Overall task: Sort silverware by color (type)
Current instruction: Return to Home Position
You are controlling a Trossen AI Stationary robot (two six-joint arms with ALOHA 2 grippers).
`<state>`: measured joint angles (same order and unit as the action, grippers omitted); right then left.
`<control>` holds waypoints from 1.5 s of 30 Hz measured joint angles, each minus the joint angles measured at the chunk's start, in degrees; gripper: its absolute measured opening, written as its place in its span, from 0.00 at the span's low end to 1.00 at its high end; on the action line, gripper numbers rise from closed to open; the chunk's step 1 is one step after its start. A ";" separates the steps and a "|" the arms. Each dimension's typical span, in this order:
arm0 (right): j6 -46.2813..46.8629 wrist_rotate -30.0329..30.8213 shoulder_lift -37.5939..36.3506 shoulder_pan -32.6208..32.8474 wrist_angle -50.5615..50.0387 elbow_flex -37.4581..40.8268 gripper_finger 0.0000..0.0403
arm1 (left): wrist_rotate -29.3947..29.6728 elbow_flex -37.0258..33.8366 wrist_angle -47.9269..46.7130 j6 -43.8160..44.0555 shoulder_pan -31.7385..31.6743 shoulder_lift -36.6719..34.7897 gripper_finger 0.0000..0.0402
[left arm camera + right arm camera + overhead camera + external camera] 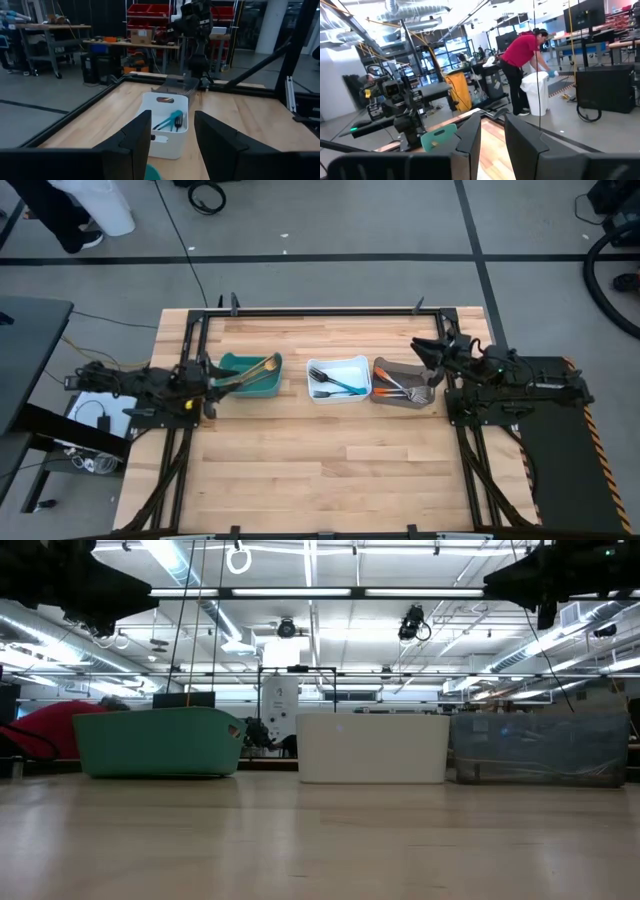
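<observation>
Here, in the high view, three bins stand in a row across the middle of the wooden table (320, 470): a teal bin (240, 363) at the left, a white bin (356, 369) in the centre and a grey bin (408, 403) at the right. Tan-handled utensils (260, 368) lie in the teal bin, blue forks (338, 385) in the white bin and orange forks (390, 391) in the grey bin. The left gripper (213, 379) sits at the outer end of the teal bin. The right gripper (430, 360) sits at the outer end of the grey bin.

Low view: the three bins stand side by side on the table, and their walls hide the silverware. Dark parts of the two arms show at the upper corners, well above the bins.

Left wrist view: the left gripper's fingers (135, 142) stand moderately apart with nothing between them. Through the gap the white bin shows with the blue forks inside. The grey bin is beyond it, and the right arm (196, 30) rises behind that.

Right wrist view: the right gripper's fingers (470, 142) are parted by a narrow gap and hold nothing. Past them are the teal bin and the left arm (402, 117). In the room beyond, a person (520, 52) in a red top bends over a white container (536, 92).
</observation>
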<state>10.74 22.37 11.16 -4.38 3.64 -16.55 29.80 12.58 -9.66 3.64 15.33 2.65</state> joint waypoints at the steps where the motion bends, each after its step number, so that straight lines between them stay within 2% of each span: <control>1: 0.00 0.00 -0.60 0.00 -0.21 0.18 0.23 | -0.02 0.00 -0.58 -0.37 0.00 -0.75 0.40; 4: 0.14 -0.02 -2.28 0.00 -0.24 1.17 0.23 | -0.02 0.00 -2.26 -1.36 0.00 -2.68 0.40; 13: 2.80 -0.02 -6.41 0.00 3.04 8.47 0.23 | -1.37 -0.04 -3.47 -0.70 0.34 -2.41 0.40; 20: 3.52 -2.35 -7.24 0.00 9.66 16.26 0.23 | -3.63 -9.45 7.95 2.36 1.05 -2.38 0.40; 23: 4.47 -2.56 -6.60 -0.11 9.49 16.21 0.23 | -4.37 -12.14 14.64 3.28 1.01 -1.82 0.40; 28: 4.82 0.66 -6.58 -0.09 9.81 16.23 0.23 | -4.96 -12.11 16.48 2.75 1.01 -0.83 0.40; 32: 8.02 4.14 -6.58 -0.10 9.51 16.22 0.23 | -4.56 -12.11 16.58 2.59 0.96 -0.81 0.40; 45: 8.63 4.55 -6.58 -0.10 9.62 16.21 0.23 | -4.54 -12.13 16.57 1.70 0.96 -0.79 0.40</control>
<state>19.38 26.92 4.58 -4.48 13.26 -0.34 25.26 0.45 6.92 5.34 16.29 1.87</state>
